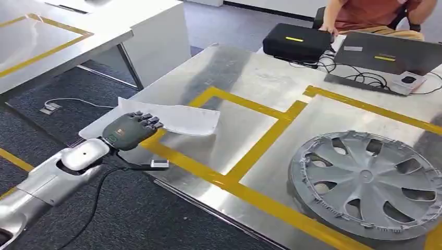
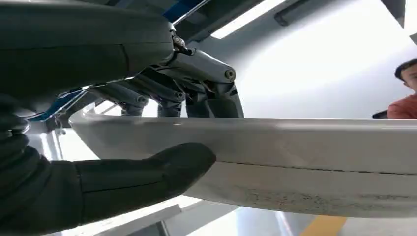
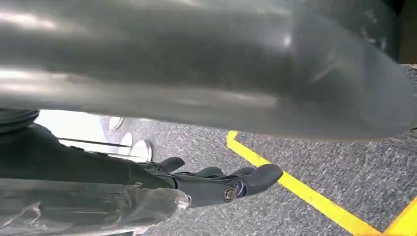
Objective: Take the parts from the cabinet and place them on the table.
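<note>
At lower left, your left arm reaches up to the table [image 1: 250, 78]; the left hand [image 1: 130, 130] clamps the white panel [image 1: 177, 119] at centre-left. At right lies the hubcap [image 1: 367, 182]. Your right hand [image 3: 216, 184] hangs with fingers together, empty.

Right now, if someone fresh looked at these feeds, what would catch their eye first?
Probably the big grey wheel cover lying flat on the metal table, inside the yellow-taped area at the right. Next, the left hand at the table's near left edge, gripping a pale flat panel that lies over the tape. Behind, a person sits by a laptop.
</note>
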